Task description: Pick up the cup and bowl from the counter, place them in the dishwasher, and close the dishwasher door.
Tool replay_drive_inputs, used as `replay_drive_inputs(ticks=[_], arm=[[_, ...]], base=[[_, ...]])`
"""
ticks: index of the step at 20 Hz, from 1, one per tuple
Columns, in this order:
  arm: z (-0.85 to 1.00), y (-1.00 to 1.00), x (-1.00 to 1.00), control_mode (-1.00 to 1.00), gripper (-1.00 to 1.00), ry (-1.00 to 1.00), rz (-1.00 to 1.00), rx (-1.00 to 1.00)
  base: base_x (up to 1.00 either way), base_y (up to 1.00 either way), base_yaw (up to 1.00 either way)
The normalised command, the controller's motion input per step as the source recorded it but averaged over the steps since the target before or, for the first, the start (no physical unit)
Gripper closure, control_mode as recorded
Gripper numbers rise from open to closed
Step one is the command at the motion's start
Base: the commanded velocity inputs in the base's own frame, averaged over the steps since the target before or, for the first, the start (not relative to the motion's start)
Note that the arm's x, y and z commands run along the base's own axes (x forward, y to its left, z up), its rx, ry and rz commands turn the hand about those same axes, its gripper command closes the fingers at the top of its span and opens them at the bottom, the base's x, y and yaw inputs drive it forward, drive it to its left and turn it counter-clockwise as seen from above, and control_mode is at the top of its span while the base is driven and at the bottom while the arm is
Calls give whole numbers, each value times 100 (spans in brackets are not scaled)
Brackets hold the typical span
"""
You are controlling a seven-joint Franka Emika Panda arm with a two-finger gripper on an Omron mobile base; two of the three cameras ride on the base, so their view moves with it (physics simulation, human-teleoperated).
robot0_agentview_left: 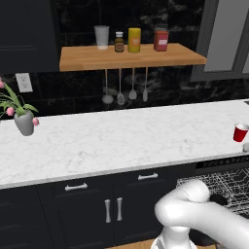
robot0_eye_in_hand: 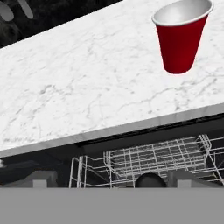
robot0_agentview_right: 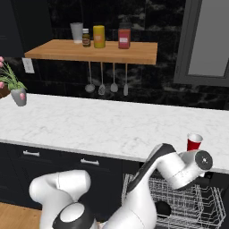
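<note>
Even flat rendered light; dim black backsplash; sharp focus, no glare.

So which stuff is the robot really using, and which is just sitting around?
Using:
the cup
the counter
the dishwasher, open with its wire rack showing
the gripper, open

Just sitting around:
the flower vase
the shelf jars
the grey-white tumbler
the hanging utensils

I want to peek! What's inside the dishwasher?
Inside the dishwasher there's a light wire rack with a dark round thing in it. The counter covers the back part.
</note>
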Motion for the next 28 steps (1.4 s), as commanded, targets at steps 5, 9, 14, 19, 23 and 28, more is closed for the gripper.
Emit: replay_drive_inputs(ticks=[5, 9, 14, 19, 23, 28], arm=[[100, -1, 25, -100, -100, -4, 1, 2], [74, 0, 39, -100, -100, 0, 5, -10], [20, 2, 51, -100, -100, 3, 4, -12], [-7, -1, 94, -100, -100, 9, 0, -3], [2, 0, 100, -100, -100, 25, 0, -4], [19, 0, 88, -100, -100, 59, 0, 0]], base=[[0, 0, 0], [0, 0, 0], [0, 0, 0], [0, 0, 0], [0, 0, 0], [0, 0, 0]])
